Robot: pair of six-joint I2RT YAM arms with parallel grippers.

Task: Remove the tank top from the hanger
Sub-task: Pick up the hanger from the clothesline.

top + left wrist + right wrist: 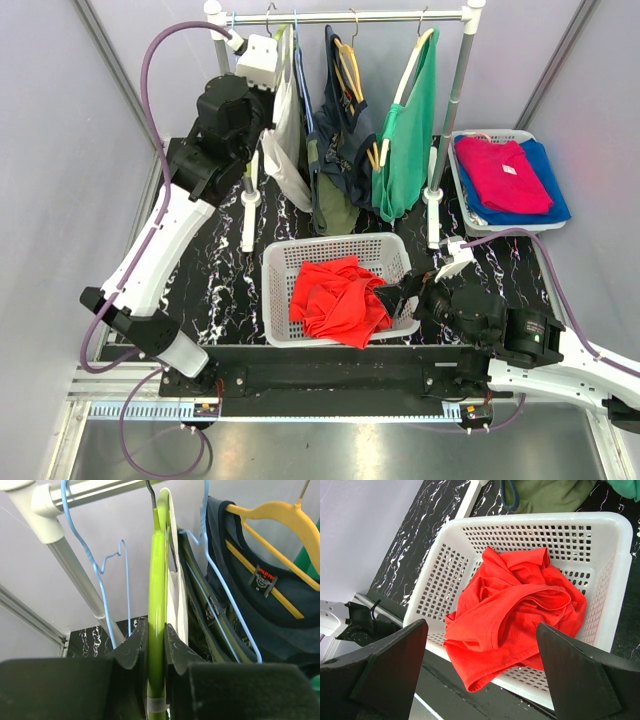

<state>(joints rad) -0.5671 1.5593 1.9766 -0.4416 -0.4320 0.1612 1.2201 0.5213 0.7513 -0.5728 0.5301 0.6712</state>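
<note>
A white tank top [285, 150] hangs at the left end of the rail on a lime-green hanger [159, 590]; its white fabric [177, 600] shows just behind the hanger's arm. My left gripper [156, 630] is shut on that green arm, one finger on each side, high up by the rail [278, 55]. My right gripper [481, 630] is open and holds nothing. It hovers low over the near right corner of the white basket [400, 295], above a crumpled red garment [515, 610].
The white basket [335, 245] with the red garment [335, 300] sits front centre. On the rail [350, 16] hang dark navy shirts [345, 120] and a green garment [410, 140]. Blue wire hangers [95, 565] flank the green hanger. A tray [465, 190] of folded clothes stands at the right.
</note>
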